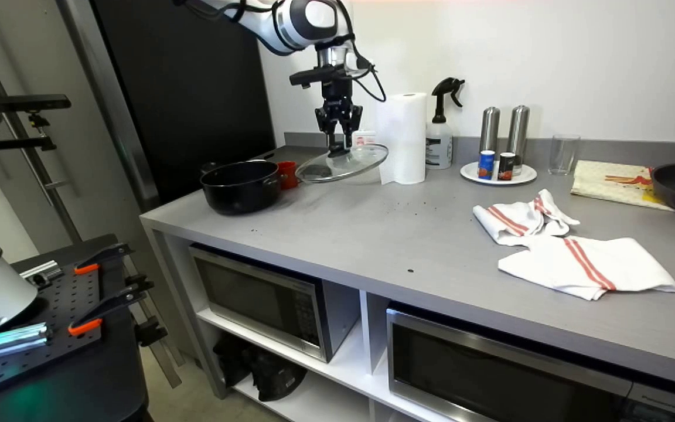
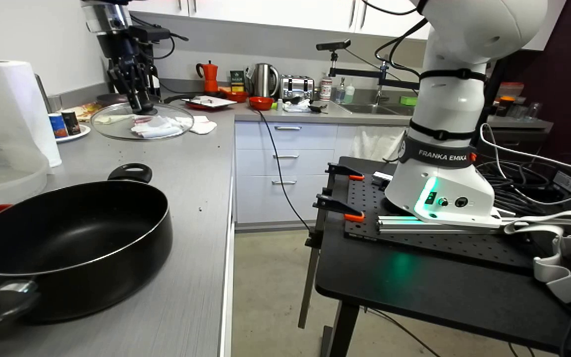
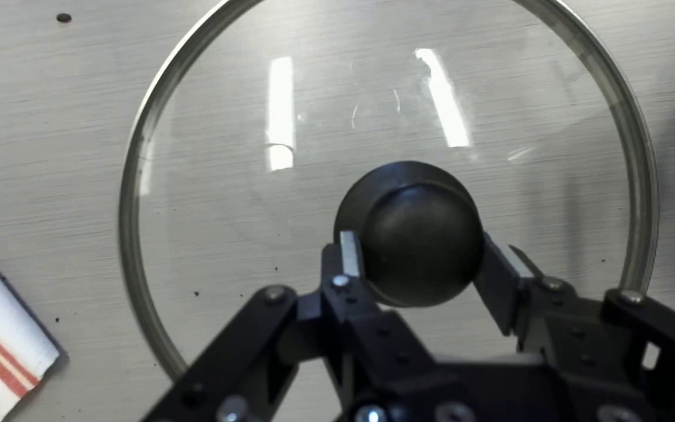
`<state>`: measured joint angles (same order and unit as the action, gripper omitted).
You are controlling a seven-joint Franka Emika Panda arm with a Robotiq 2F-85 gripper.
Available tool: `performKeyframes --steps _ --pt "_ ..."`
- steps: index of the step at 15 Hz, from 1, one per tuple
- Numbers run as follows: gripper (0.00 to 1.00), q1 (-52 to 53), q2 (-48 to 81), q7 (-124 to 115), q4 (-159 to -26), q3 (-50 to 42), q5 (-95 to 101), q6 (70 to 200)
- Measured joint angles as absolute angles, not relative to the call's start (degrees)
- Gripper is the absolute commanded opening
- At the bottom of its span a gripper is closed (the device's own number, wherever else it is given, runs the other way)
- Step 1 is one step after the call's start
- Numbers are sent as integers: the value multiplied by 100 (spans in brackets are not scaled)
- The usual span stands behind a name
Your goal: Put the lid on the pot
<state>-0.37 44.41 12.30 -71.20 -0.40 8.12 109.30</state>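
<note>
The lid is clear glass with a metal rim and a black knob; it shows in both exterior views (image 1: pixel 367 159) (image 2: pixel 112 125) and in the wrist view (image 3: pixel 367 123). My gripper (image 1: pixel 339 146) (image 2: pixel 144 110) (image 3: pixel 419 252) is shut on the lid's knob, one finger on each side. The lid hangs in the air over the counter, tilted in an exterior view. The black pot (image 1: pixel 241 190) (image 2: pixel 127 270) stands uncovered near the counter's end, with the lid beside it and higher, not over it. The pot is not identifiable in the wrist view.
A red cup (image 1: pixel 288 174) stands right by the pot. A paper towel roll (image 1: pixel 406 140) and a spray bottle (image 1: pixel 439 143) stand behind the lid. A clear plastic container (image 2: pixel 5 168) is near the pot. Striped towels (image 1: pixel 589 264) lie farther along the counter.
</note>
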Motion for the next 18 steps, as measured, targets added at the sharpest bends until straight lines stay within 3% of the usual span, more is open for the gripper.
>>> performKeyframes --steps 18 --pt "25 1023 3580 1182 -8495 432 1195 10913"
